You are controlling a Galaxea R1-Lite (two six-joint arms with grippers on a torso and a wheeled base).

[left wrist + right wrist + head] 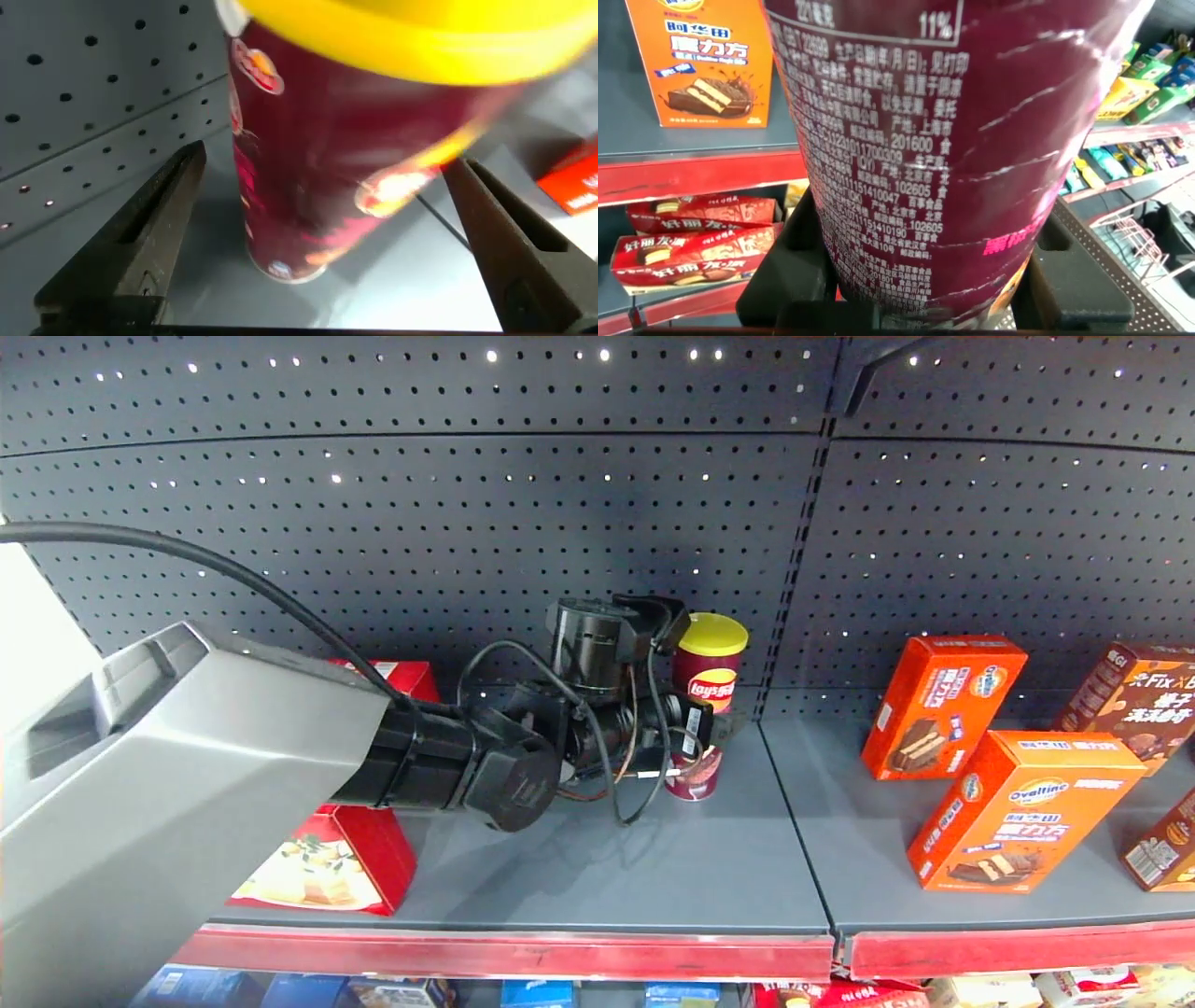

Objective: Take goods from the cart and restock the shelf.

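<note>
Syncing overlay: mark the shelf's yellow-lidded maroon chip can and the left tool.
Yellow-lidded maroon chip can [711,687]: head view, on its label.
Left tool [325,163]: left wrist view, midway between its open fingertips.

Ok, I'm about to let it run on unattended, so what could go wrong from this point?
1. The chip can stands on the shelf between the open left jaws, with little room either side; a crooked retreat could clip it and tip it over.
2. The right jaws grip a second can; bringing it in while the left arm lies across the shelf could cause a bump.
</note>
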